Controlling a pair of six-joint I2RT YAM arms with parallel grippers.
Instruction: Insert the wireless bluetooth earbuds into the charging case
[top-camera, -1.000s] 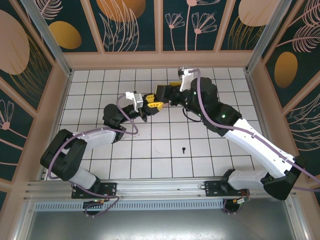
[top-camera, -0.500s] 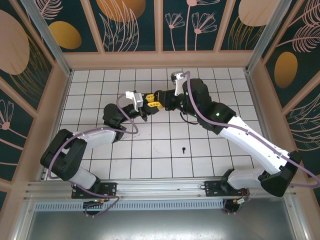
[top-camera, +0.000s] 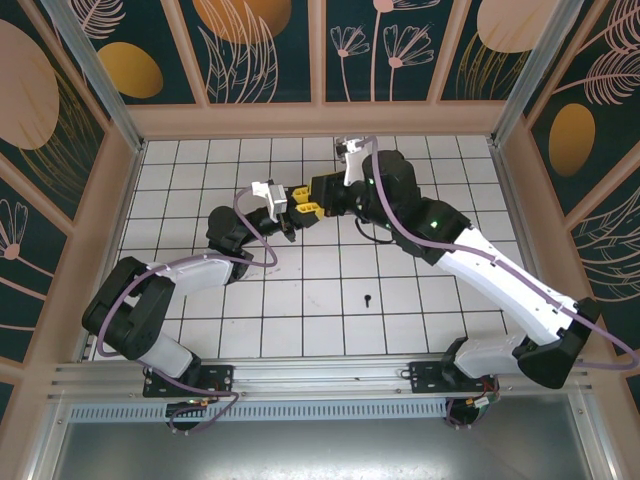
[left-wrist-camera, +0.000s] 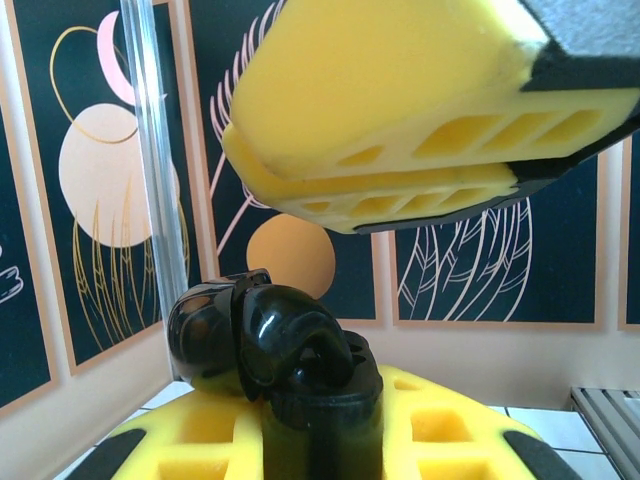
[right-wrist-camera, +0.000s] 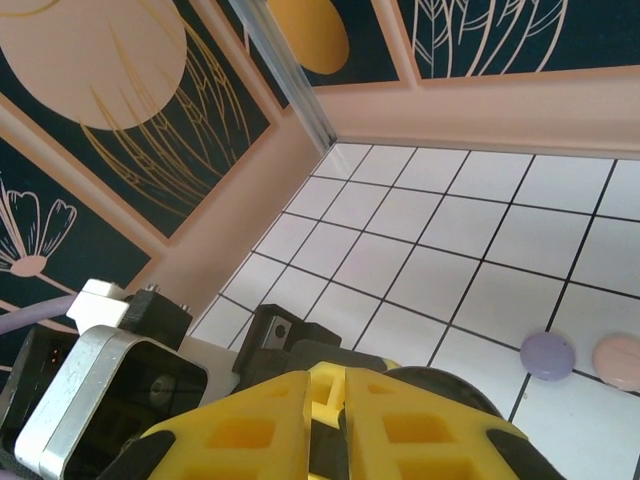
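A glossy black charging case (left-wrist-camera: 290, 350) stands with its lid flipped open to the left, and my left gripper (left-wrist-camera: 320, 445) is shut on its body between yellow fingers. My right gripper (left-wrist-camera: 400, 190) hovers just above the case with its yellow fingers pressed almost together, and I see nothing between them. From the right wrist, the right gripper (right-wrist-camera: 340, 385) points down at the case's dark rim (right-wrist-camera: 445, 385). In the top view the left gripper (top-camera: 298, 206) and right gripper (top-camera: 318, 192) meet above the tiles. One black earbud (top-camera: 368, 298) lies alone on the floor, nearer the arm bases.
A lilac round disc case (right-wrist-camera: 547, 355) and a pink one (right-wrist-camera: 615, 360) lie side by side on the white tiled floor (right-wrist-camera: 500, 230). Wooden walls with an aluminium post (right-wrist-camera: 285, 75) close the far corner. The left wrist camera housing (right-wrist-camera: 110, 390) sits off to the left of the right fingers.
My right gripper has slid left until it is over the case and its jaws have closed from wide open. The left arm and the case have stayed still.
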